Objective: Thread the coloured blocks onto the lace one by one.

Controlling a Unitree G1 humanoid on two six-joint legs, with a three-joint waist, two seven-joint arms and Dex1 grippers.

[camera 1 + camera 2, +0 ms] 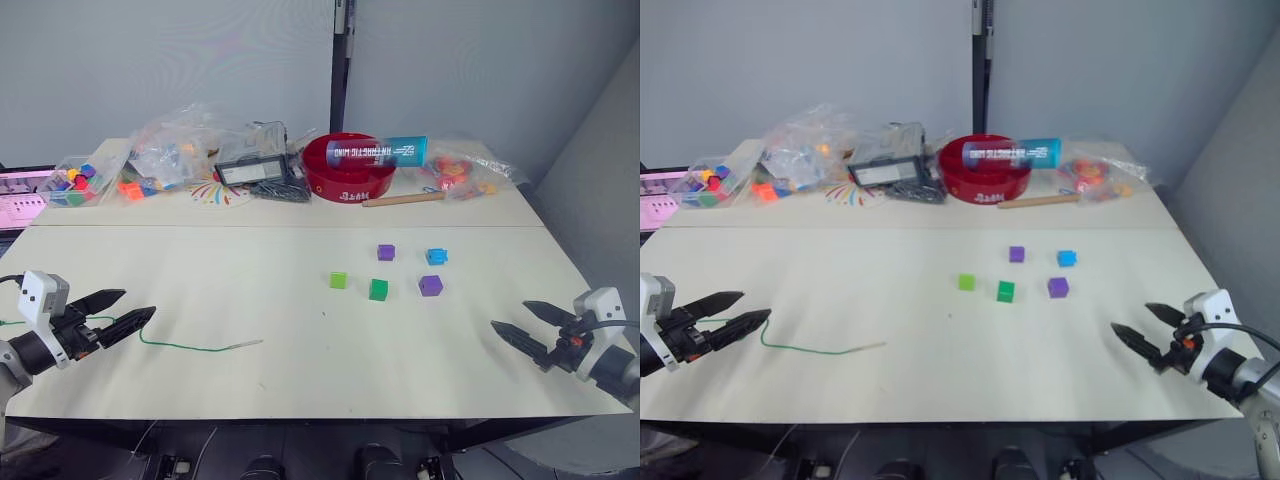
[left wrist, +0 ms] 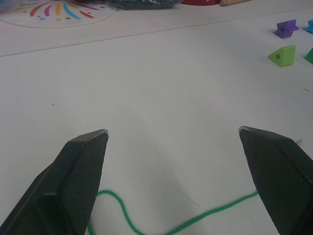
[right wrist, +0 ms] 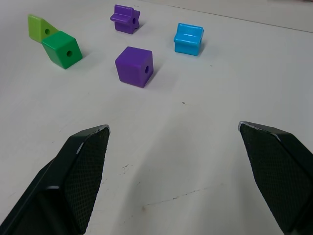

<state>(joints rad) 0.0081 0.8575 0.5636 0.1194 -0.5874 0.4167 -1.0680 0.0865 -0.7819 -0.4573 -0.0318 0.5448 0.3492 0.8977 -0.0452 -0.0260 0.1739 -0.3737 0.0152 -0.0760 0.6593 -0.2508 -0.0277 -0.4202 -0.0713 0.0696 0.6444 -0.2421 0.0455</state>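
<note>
Five coloured blocks grouped right of centre on the pale table (image 1: 300, 400): light green block (image 1: 339, 280) and darker green block (image 1: 378, 289) side by side, purple block (image 1: 431, 285) to their right, a second purple block (image 1: 386, 252) and sky blue block (image 1: 436, 256) just behind; all apart, none threaded. Holes visible through the nearer blocks in the right wrist view. Lace (image 1: 190, 346) lying loose on the table's left part, green string curving from beside the left gripper (image 1: 126, 312) to a pale stiff tip (image 1: 245, 344) pointing toward the blocks, well apart from them. Left gripper low over the table's left edge, fingers (image 2: 78, 181) spread wide, lace passing on the surface between and beneath them, not clamped. Right gripper (image 1: 520, 324) near the right edge, fingers (image 3: 83, 171) likewise spread, holding nothing, blocks ahead of it. At the far edge: red bowl (image 1: 346, 180) carrying a teal tube (image 1: 378, 152), wooden stick (image 1: 403, 200), clear bags of toy pieces (image 1: 170, 150).
</note>
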